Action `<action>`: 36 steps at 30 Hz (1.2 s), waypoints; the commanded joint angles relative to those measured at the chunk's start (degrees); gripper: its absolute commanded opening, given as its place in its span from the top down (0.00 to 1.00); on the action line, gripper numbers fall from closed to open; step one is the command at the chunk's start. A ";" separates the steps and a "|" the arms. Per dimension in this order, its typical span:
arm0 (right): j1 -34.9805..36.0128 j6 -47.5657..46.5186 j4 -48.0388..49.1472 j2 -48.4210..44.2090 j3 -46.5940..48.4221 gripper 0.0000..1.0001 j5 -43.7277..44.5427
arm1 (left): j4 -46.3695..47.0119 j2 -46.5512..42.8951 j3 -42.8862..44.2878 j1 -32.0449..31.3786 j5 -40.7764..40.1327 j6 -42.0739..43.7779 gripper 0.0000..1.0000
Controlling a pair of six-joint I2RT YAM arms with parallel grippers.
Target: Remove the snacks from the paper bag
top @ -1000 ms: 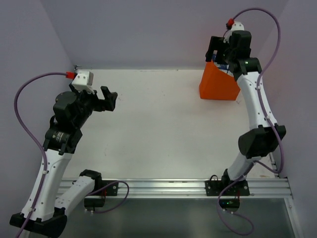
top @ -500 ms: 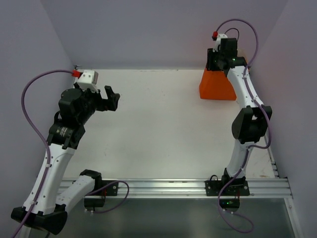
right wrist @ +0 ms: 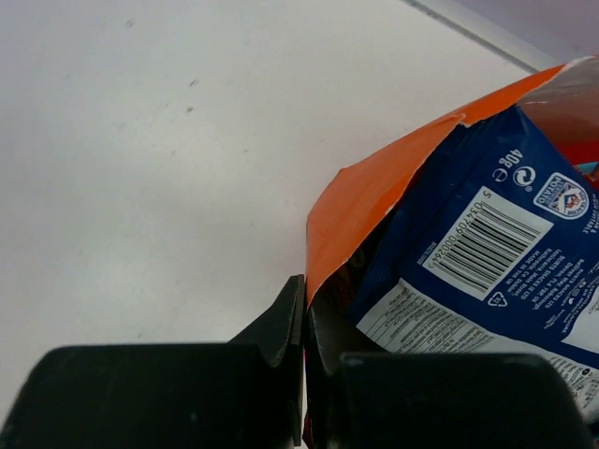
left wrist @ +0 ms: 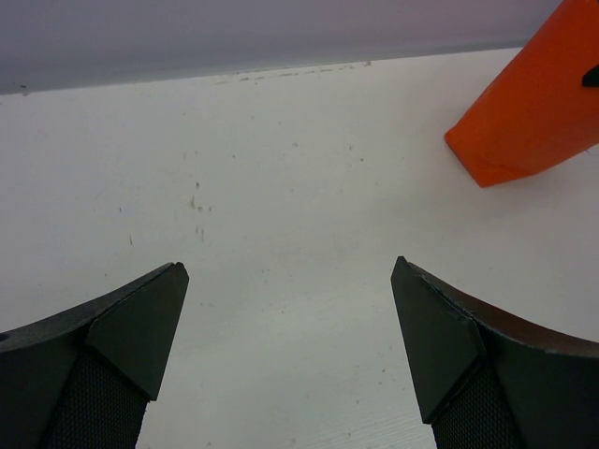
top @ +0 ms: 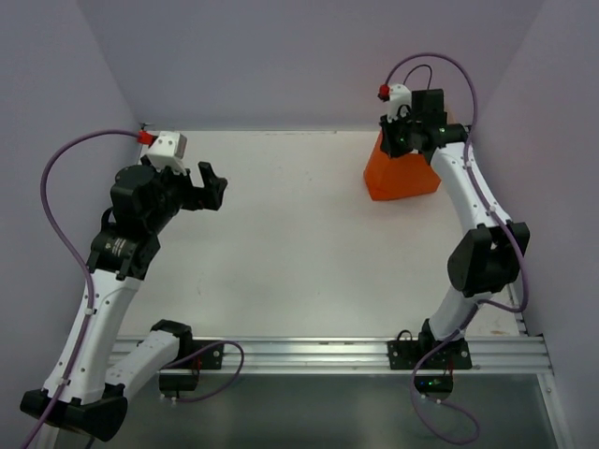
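The orange paper bag (top: 401,178) stands at the table's back right, leaning left. It also shows at the upper right of the left wrist view (left wrist: 533,112). My right gripper (top: 399,142) is at the bag's top. In the right wrist view its jaws (right wrist: 305,313) are shut on the bag's orange rim (right wrist: 374,201). A blue snack packet (right wrist: 477,253) with a barcode lies inside the bag mouth, right beside the fingers. A bit of a red packet shows behind it. My left gripper (top: 211,182) hovers over the table's left side, open and holding nothing (left wrist: 290,309).
White table (top: 281,234) with lilac walls at the back and sides. An aluminium rail (top: 356,354) runs along the near edge by the arm bases. The right arm's purple cable (top: 426,61) loops above the bag.
The right gripper has shut on the bag's rim and moved left; the bag has shifted and tilted left with it. The left arm settled slightly and stays open.
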 commanded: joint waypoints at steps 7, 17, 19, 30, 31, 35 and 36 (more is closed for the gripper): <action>13.09 -9.28 -11.29 -20.70 -11.62 1.00 -11.70 | -0.21 1.12 4.46 -0.26 1.52 1.66 0.00; 15.48 -7.70 -10.60 -32.31 -20.76 0.88 -10.56 | -0.04 1.82 4.38 -0.26 1.68 1.49 0.00; 15.74 -7.00 -10.16 -32.58 -21.11 0.80 -10.91 | -0.12 1.73 4.46 -0.26 2.56 1.05 0.00; 16.09 23.65 -6.91 -39.07 -7.67 0.12 14.84 | -1.26 2.26 7.45 -0.26 3.09 0.35 0.00; 16.01 25.59 -7.61 -40.13 -7.84 0.10 18.75 | -1.53 2.78 7.98 -0.26 3.09 0.35 0.00; 16.00 33.77 -8.58 -45.23 -12.21 0.02 33.00 | -2.93 4.01 8.77 -0.26 3.09 0.26 0.00; 16.00 34.31 -8.75 -46.54 -13.37 0.02 34.94 | -3.28 4.36 9.03 -0.26 3.35 0.26 0.00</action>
